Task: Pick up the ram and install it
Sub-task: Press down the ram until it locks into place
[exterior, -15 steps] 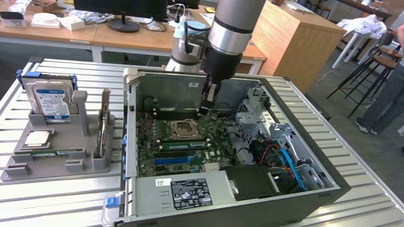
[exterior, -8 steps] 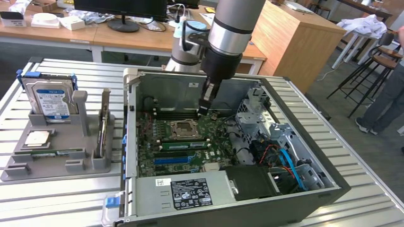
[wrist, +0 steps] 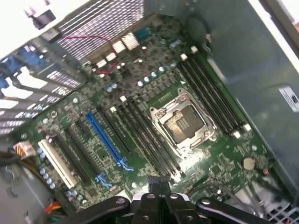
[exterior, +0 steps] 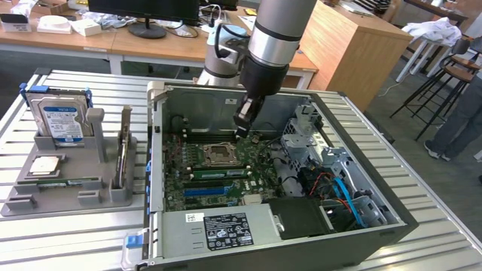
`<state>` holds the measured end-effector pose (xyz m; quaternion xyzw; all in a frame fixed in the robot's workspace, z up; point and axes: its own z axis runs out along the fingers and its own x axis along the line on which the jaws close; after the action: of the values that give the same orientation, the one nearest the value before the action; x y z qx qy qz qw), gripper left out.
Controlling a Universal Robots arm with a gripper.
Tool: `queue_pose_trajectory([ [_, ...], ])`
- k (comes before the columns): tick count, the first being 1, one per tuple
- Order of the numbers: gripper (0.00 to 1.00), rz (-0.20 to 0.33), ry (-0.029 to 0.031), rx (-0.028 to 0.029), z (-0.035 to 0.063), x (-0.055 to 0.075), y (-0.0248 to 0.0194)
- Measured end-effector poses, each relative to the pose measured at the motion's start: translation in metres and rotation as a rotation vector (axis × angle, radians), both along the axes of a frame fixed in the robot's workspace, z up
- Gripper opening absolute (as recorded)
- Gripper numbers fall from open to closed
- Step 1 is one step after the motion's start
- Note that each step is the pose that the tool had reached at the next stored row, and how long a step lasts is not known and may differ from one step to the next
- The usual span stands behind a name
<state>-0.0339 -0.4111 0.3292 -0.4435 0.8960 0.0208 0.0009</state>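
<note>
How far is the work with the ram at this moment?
Done: the arm's tool is shut and hangs inside the open black computer case, above the green motherboard. In hand: nothing. Left: a thin green ram stick lies in the grey tray, and all but one of the long black memory slots beside the processor socket look empty.

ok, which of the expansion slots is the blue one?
The long blue slot, flanked by black slots; the white slot sits outermost in the row.
</note>
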Motion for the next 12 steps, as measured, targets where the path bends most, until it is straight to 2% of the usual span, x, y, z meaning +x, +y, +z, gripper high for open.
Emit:
queue_pose_trajectory([
  [12,0.10,-0.219,0.0000,0.0000,-0.0008,0.0000,0.0000],
])
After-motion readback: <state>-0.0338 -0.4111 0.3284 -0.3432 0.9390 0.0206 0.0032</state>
